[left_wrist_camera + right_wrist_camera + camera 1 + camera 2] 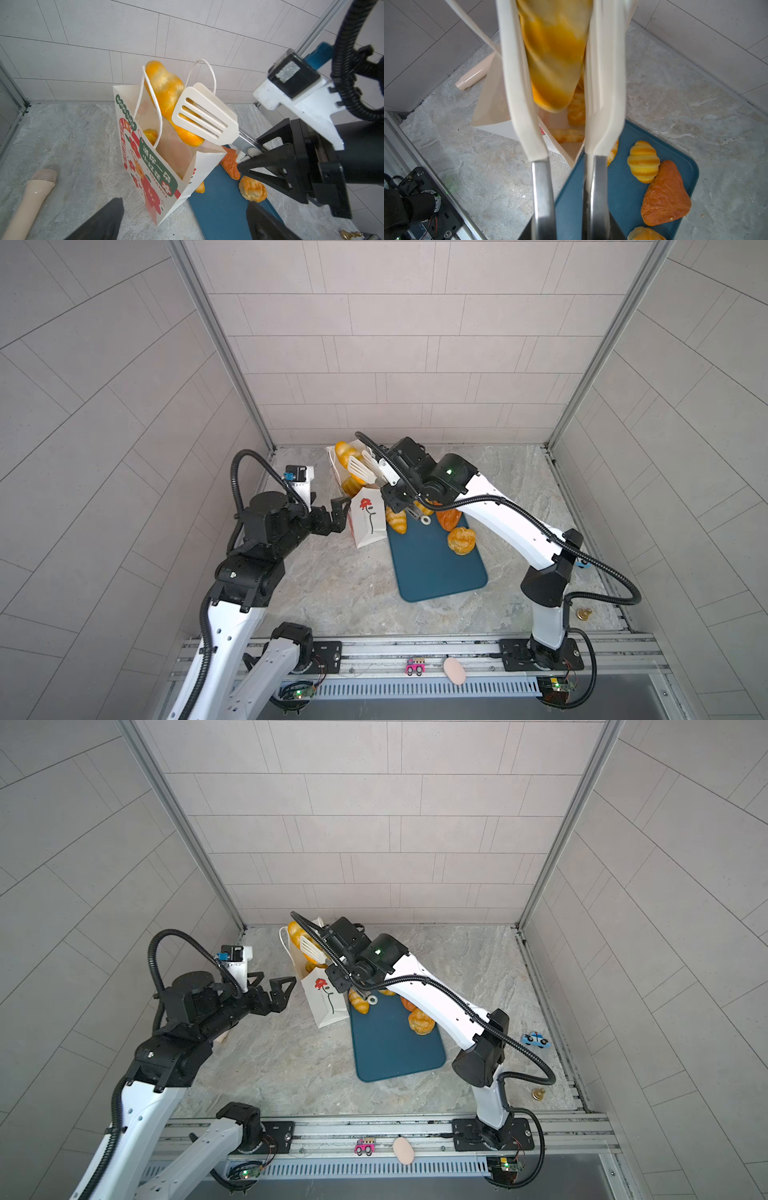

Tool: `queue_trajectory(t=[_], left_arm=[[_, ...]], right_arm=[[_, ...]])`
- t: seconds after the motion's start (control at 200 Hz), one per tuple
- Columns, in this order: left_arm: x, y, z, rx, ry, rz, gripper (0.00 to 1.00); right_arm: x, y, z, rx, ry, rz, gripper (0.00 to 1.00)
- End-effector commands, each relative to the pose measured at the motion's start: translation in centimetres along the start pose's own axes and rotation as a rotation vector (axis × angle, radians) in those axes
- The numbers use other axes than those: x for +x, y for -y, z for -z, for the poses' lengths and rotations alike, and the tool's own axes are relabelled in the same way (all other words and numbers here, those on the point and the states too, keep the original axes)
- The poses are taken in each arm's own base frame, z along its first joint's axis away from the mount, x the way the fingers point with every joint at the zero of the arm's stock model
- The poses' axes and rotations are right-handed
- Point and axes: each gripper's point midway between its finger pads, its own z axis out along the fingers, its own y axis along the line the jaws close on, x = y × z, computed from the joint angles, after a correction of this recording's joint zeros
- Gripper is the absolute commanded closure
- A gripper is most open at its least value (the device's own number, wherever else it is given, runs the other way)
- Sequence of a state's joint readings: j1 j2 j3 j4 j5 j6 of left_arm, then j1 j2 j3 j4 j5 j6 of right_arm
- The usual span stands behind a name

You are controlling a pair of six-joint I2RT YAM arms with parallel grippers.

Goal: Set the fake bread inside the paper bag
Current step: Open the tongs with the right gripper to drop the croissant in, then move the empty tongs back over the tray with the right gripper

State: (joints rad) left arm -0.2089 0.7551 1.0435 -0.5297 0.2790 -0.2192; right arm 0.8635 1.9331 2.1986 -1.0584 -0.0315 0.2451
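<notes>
The white paper bag (365,526) (149,166) stands upright at the blue tray's (432,572) far left corner. My right gripper (392,493) (569,228) is shut on the steel arms of white slotted tongs (205,116) (519,83). A long braided piece of fake bread (166,91) (554,62) sits between the blades, its lower end in the bag's mouth and its top between the cord handles. More bread (150,135) lies inside. A striped croissant (643,161), a darker loaf (666,193) and a roll (461,540) lie on the tray. My left gripper (272,982) (182,224) is open beside the bag.
A beige microphone (31,197) lies on the stone table left of the bag. A pink egg-shaped thing (454,671) and a pink toy car (415,667) rest on the front rail. A blue toy car (536,1040) and a brass piece (584,614) sit at the right.
</notes>
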Motion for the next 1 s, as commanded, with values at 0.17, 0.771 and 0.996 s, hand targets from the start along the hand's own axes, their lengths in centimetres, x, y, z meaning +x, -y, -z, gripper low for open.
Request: queue_trajectory(t=[0.17,0.771,0.996], left_arm=[[-0.5,0.0,0.5,-0.004,0.02,-0.01,0.0],[-0.6,0.5,0.4,0.024,0.015,0.001,0.0],[-0.9,1.7,-0.1,0.103,0.028,0.012,0.0]], right_arm=[[-1.1,0.3,1.4,0.015,0.038,0.002,0.54],[-1.7,0.1,3.7,0.012,0.08,0.02,0.46],[-0.1,1.1,5.8,0.087,0.051,0.063,0.48]])
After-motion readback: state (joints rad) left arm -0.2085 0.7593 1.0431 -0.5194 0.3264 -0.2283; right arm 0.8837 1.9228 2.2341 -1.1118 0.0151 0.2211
